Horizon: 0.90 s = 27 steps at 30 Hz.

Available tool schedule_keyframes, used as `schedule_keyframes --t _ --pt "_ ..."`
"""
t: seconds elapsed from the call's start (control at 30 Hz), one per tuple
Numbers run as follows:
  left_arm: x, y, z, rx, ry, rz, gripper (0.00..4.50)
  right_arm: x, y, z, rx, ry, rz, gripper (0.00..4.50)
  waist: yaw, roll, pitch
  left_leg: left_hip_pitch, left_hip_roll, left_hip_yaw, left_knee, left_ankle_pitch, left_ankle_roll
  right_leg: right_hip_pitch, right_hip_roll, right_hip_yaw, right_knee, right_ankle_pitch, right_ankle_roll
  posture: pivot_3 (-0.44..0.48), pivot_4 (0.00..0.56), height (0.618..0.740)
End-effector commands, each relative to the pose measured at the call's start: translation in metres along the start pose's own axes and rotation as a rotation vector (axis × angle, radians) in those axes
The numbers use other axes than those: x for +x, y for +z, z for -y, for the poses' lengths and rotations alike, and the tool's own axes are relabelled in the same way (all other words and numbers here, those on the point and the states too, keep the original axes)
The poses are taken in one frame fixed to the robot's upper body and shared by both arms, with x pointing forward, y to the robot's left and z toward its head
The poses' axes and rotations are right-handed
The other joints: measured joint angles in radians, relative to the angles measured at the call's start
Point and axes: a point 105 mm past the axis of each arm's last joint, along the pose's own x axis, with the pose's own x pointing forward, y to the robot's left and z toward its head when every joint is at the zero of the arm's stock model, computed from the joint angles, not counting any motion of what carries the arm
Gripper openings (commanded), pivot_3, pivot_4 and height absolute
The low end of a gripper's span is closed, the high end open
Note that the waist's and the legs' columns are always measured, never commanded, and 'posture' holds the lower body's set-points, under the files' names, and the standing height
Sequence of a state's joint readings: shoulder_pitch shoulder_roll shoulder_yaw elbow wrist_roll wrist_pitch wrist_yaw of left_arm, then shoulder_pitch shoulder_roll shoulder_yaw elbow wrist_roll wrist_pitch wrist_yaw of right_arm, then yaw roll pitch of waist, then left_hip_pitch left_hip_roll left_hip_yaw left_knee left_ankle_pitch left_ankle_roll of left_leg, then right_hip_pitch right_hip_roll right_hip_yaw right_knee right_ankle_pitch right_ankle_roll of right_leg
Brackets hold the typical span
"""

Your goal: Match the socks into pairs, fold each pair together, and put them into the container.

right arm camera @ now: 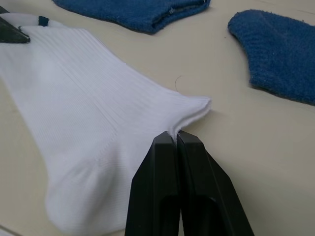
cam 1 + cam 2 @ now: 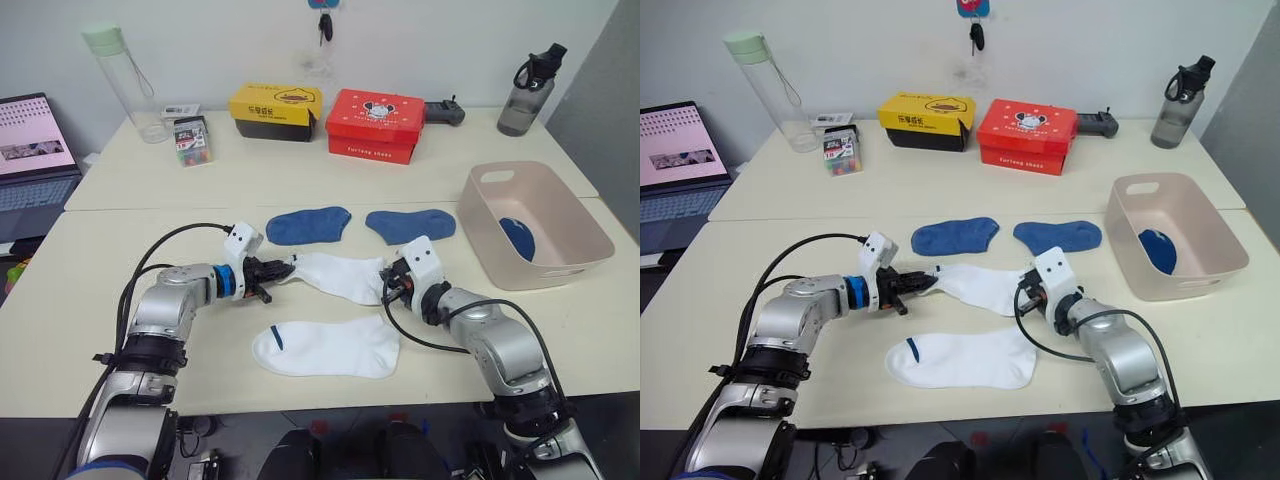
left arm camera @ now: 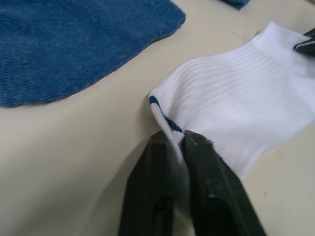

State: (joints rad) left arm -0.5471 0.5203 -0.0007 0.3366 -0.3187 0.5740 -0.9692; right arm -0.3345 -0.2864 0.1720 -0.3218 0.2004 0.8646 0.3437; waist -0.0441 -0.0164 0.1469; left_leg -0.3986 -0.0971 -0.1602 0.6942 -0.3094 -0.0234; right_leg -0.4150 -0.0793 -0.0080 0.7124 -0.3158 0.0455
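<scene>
A white sock [image 2: 338, 274] with a small navy mark is stretched between both grippers just over the table. My left gripper [image 2: 280, 271] is shut on its marked toe end [image 3: 170, 129], and my right gripper [image 2: 388, 279] is shut on its other edge [image 1: 189, 115]. A second white sock [image 2: 325, 347] lies flat nearer the table's front edge. Two medium blue socks [image 2: 308, 225] [image 2: 412, 224] lie side by side just beyond. The pink-beige container [image 2: 560, 255] stands at the right, with something dark blue [image 2: 517, 236] in it.
At the back of the table stand a yellow box [image 2: 275, 110], a red box [image 2: 376, 124], a clear bottle [image 2: 125, 82], a small packet [image 2: 191, 140] and a grey bottle [image 2: 529, 91]. A laptop [image 2: 32, 165] sits at far left.
</scene>
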Motion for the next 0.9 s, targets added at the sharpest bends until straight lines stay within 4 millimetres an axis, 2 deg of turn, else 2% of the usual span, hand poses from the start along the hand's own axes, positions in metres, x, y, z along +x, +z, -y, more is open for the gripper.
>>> schedule_keyframes --t 0.03,0.17,0.27,0.33,0.53,0.73,0.9 --pt "-0.015 0.038 0.003 0.021 -0.016 0.129 0.05 -0.013 0.027 -0.002 0.014 0.038 0.099 0.0 -0.002 0.0 0.0 0.0 0.0 0.0 0.0 0.0 0.0 0.0 0.0 0.0 0.0 0.0 0.0 0.0 0.15 0.726" --pt "-0.037 0.059 0.013 0.024 -0.054 0.161 0.05 -0.029 0.041 -0.006 0.054 0.093 0.129 0.0 -0.006 0.0 0.0 0.0 0.0 0.0 0.0 0.0 0.0 0.0 0.0 0.0 0.0 0.0 0.0 0.0 0.15 0.726" --pt "-0.056 0.065 0.028 0.005 -0.104 0.142 0.05 -0.047 0.05 -0.013 0.085 0.156 0.133 0.0 -0.007 0.0 0.0 0.0 0.001 0.0 -0.001 0.0 0.0 0.0 0.0 0.0 0.0 0.0 0.0 0.0 0.15 0.726" --pt "-0.067 0.061 0.041 -0.013 -0.146 0.105 0.05 -0.057 0.052 -0.017 0.113 0.199 0.124 0.0 -0.008 0.0 0.0 0.0 0.001 0.0 -0.001 0.0 0.0 0.0 0.0 0.0 -0.001 0.0 0.0 0.0 0.15 0.726" --pt "-0.091 0.035 0.071 -0.049 -0.19 0.011 0.05 -0.085 0.043 -0.034 0.16 0.331 0.036 0.0 -0.004 0.001 0.0 0.001 0.001 0.0 -0.003 0.0 0.0 0.001 0.001 0.001 -0.002 0.0 0.0 0.0 0.15 0.726" --pt "-0.09 -0.026 0.078 -0.032 -0.097 -0.102 0.05 -0.077 0.01 -0.039 0.108 0.25 -0.111 0.0 0.009 0.001 0.0 0.006 0.001 0.001 -0.006 0.0 0.0 0.006 0.001 0.001 -0.006 0.0 0.0 0.0 0.15 0.726" --pt "-0.086 -0.04 0.075 -0.04 -0.041 -0.071 0.05 -0.072 -0.005 -0.043 0.078 0.243 -0.157 0.0 0.019 0.001 0.0 0.015 0.002 0.002 -0.014 0.0 0.0 0.011 0.0 0.003 -0.011 0.0 -0.001 0.0 0.15 0.726"
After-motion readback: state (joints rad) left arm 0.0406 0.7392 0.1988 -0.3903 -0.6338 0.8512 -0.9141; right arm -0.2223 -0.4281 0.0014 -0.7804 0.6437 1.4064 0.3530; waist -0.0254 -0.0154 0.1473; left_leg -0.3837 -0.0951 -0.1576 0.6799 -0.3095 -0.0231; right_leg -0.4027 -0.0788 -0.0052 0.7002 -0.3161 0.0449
